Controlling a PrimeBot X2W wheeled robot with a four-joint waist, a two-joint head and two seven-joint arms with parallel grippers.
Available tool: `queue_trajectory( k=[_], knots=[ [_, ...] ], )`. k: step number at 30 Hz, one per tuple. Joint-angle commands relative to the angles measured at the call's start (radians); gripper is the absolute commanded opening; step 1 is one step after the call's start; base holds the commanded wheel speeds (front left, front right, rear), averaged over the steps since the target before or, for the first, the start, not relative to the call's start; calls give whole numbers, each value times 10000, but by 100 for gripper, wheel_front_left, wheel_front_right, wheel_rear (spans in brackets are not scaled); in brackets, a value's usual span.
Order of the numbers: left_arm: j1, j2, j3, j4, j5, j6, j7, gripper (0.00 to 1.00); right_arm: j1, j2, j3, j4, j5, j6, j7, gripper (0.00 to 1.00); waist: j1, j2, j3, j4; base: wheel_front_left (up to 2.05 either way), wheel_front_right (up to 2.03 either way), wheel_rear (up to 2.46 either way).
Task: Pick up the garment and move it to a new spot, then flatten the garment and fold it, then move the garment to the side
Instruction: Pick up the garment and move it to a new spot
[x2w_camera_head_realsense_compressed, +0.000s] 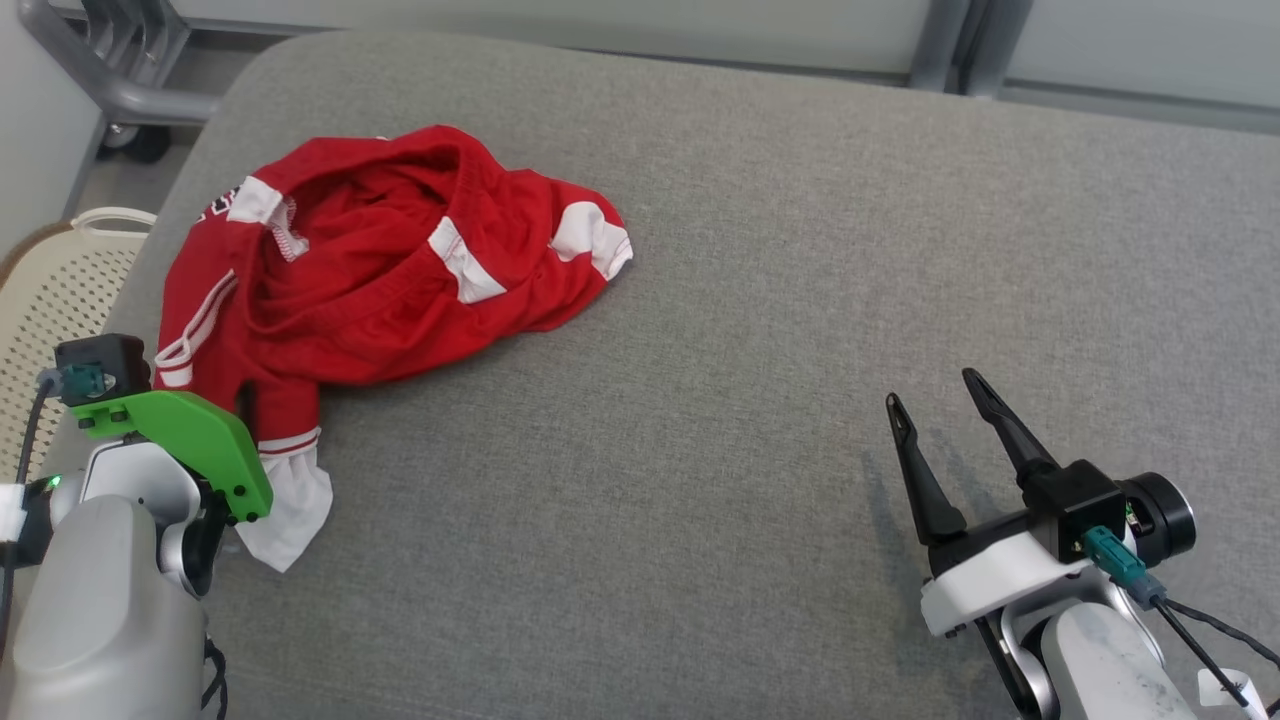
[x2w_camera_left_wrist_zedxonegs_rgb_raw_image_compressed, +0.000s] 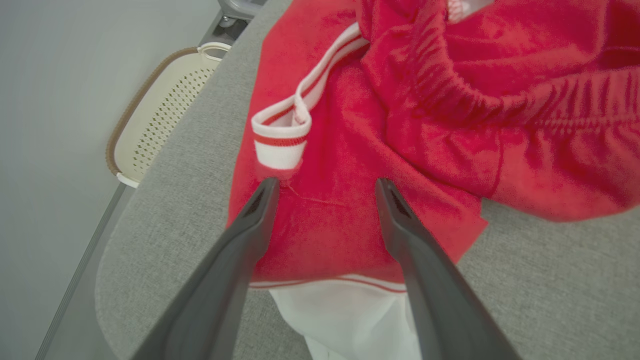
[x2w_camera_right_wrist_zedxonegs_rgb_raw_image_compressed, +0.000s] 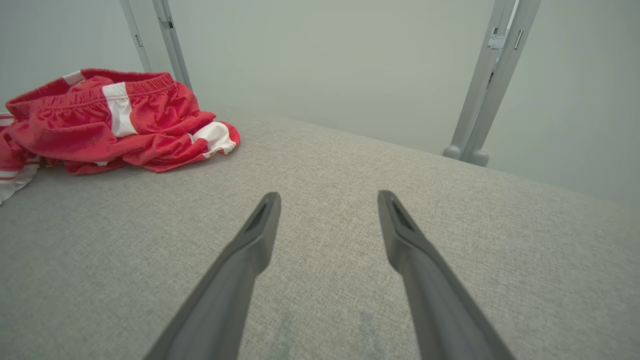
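- In the head view the left gripper's fingers are hidden under its green bracket (x2w_camera_head_realsense_compressed: 190, 435) and pale wrist, so its state cannot be read there.
- The left wrist view shows the left gripper (x2w_camera_left_wrist_zedxonegs_rgb_raw_image_compressed: 325, 186) with its two dark fingers spread apart and nothing between them. They reach over red cloth beside a looped white band. I cannot tell whether the tips touch the fabric.
- The garment (x2w_camera_head_realsense_compressed: 400, 260) is red with white patches and red-and-white striped trim. It lies crumpled on the far left part of the grey cushioned surface (x2w_camera_head_realsense_compressed: 750, 300).
- Dark lettering near its left edge is folded over and cannot be read.
- Its white hem is cut off by the bottom edge of the left wrist view. In the right wrist view the garment (x2w_camera_right_wrist_zedxonegs_rgb_raw_image_compressed: 115, 120) runs off the left edge.
- Its long axis runs diagonally in the head view, from a white patch at the upper right down to the white hem at the lower left, which lies just beside the left wrist.
- A gathered elastic band curves across the middle of the heap.
- The right gripper (x2w_camera_head_realsense_compressed: 930, 388) is well apart from the garment, above bare cushion, with its fingers spread and empty.
- A perforated cream basket (x2w_camera_head_realsense_compressed: 60, 290) sits beyond the cushion's left edge, partly cut off by the frame.
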Motion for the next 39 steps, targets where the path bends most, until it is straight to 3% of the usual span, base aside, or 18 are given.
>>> queue_trajectory(
  k=[1, 6, 7, 9, 14, 22, 29, 39],
  knots=[
    [-375, 130, -27, 472, 34, 129, 207, 100, -191, -65, 50, -1, 29, 2, -31, 100, 0, 119, 836, -429, 0, 0, 0],
    [-888, 464, -162, 1668, 300, 380, 287, 100, -302, -68, 142, 73, 126, 1, -31, 100, 0, 119, 998, -683, 0, 0, 0],
    [-904, 493, -204, 1919, 299, 427, 301, 46, -292, -58, 125, 86, 154, 1, -31, 100, 0, 119, 972, -724, 0, 0, 0],
    [-978, 631, -281, 2279, 430, 514, 145, 0, -231, -30, 110, 117, 191, 2, -31, 100, 0, 119, 886, -800, 0, 0, 0],
    [-1009, 764, -435, 2904, 547, 451, -129, 0, -121, 1, 34, 145, 247, 2, -31, 100, 0, 119, 656, -842, 0, 0, 0],
    [-1552, 1318, -774, 3176, 964, 795, -731, 0, 300, 61, -151, 195, 313, 2, -31, 100, 0, 119, -6, -540, 0, 0, 0],
    [-2188, 2119, -830, 2691, 1229, 1170, -1211, 0, 526, 178, 26, 291, 408, 1, -31, 100, 0, 119, -385, -422, 0, 0, 0],
    [-2681, 2641, -374, 913, 768, 1430, -1799, 0, 812, 289, 40, 362, 535, 2, -31, 100, 0, 119, -794, -589, 0, 0, 0]
  ],
)
